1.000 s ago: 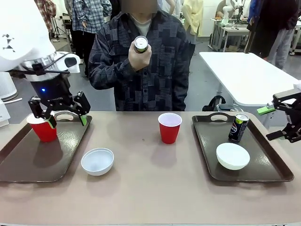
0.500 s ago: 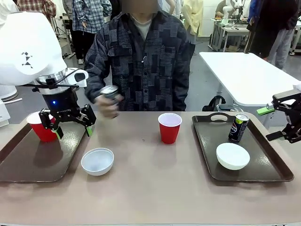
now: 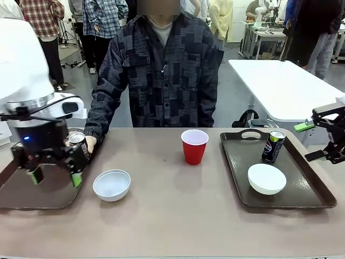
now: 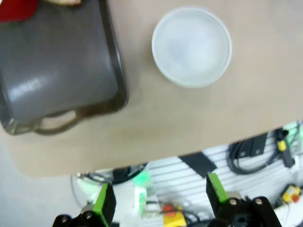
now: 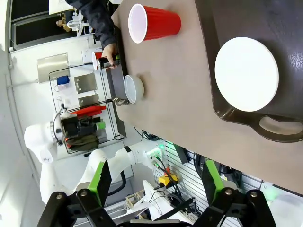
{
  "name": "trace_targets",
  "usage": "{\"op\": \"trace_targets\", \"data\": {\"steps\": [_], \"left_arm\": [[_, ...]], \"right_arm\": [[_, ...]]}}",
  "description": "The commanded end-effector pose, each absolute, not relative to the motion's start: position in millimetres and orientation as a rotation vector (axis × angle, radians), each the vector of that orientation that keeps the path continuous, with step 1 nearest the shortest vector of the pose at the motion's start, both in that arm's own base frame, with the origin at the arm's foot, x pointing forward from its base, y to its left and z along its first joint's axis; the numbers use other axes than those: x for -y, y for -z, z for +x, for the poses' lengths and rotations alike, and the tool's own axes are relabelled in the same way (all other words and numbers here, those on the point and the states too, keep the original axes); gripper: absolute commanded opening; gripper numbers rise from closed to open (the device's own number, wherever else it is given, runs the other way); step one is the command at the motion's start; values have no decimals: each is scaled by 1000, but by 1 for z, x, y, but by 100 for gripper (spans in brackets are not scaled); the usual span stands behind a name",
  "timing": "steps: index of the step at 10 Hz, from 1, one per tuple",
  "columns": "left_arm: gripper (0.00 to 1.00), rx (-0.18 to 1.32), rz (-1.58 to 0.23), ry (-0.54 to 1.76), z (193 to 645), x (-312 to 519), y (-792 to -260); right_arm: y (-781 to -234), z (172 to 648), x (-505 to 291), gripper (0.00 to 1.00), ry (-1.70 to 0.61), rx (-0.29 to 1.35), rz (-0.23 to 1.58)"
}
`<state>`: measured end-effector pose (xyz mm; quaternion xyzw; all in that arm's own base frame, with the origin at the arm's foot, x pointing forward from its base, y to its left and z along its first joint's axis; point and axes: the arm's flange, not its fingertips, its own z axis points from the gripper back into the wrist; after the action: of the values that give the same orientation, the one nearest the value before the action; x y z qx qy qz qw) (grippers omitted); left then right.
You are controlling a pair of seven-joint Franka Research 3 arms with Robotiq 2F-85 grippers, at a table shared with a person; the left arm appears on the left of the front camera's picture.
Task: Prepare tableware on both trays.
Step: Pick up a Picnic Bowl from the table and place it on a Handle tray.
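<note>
Standing perhaps on the left tray (image 3: 51, 194): a can (image 3: 78, 140).

Left of the cup (image 3: 194, 146), a bowl (image 3: 111, 184) lies on the bench (image 3: 172, 216); right of it, a tray (image 3: 304, 181) bears a can (image 3: 273, 146) and second bowl (image 3: 266, 178).
</note>
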<state>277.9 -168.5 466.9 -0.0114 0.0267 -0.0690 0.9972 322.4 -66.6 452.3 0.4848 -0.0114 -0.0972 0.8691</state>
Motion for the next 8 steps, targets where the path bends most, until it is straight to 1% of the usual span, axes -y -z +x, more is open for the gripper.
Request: {"op": "trace_targets", "data": {"steps": [1,5,6,7,8], "left_arm": [[100,-54,-10,148,281,160,-469],[100,-48,-31,114,290,159,-469],[100,-28,-46,105,295,161,-467],[100,-5,-87,87,309,165,-462],[100,-37,-129,79,324,168,-451]], "right_arm": [[-451,325,66,100,211,36,1024],[-451,325,66,100,211,36,1024],[-451,325,66,100,211,36,1024],[-451,325,66,100,211,36,1024],[-451,325,66,100,211,36,1024]]}}
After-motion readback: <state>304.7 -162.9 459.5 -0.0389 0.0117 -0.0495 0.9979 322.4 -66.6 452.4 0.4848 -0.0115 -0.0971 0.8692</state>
